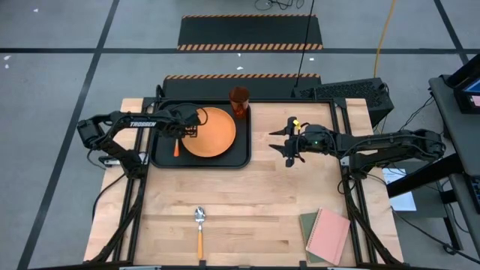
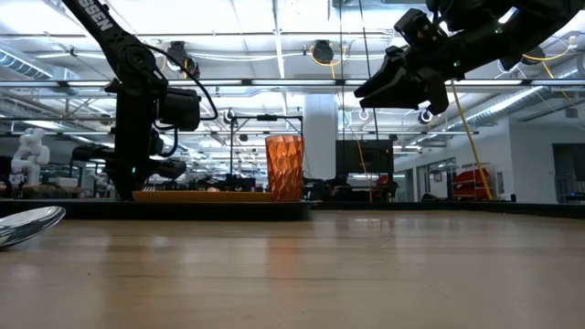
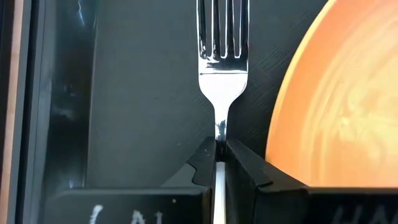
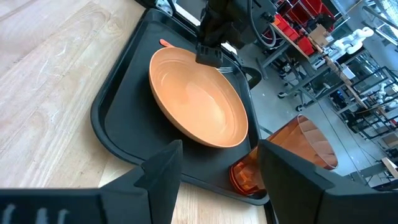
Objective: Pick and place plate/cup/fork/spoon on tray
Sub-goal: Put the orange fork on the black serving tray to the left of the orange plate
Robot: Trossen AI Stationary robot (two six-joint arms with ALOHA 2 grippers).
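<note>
Left gripper (image 3: 217, 163) low over tray (image 1: 161, 154), fingers pinched on fork (image 3: 221, 59) neck; fork lies on tray floor just beside plate (image 1: 210, 133). Judged step: fork release. Open slowly, lift straight up, avoid nudging plate rim. Cup (image 1: 239, 100) upright at tray's far corner. Spoon (image 1: 199, 229) on bare wood table (image 1: 262, 195), near front edge, well apart from tray: next pickup. Right gripper (image 1: 288, 145) hovering beside tray, half open, empty. Pink notebook (image 1: 328, 235) at table corner. Grey floor, black mat (image 1: 250, 32) beyond.
</note>
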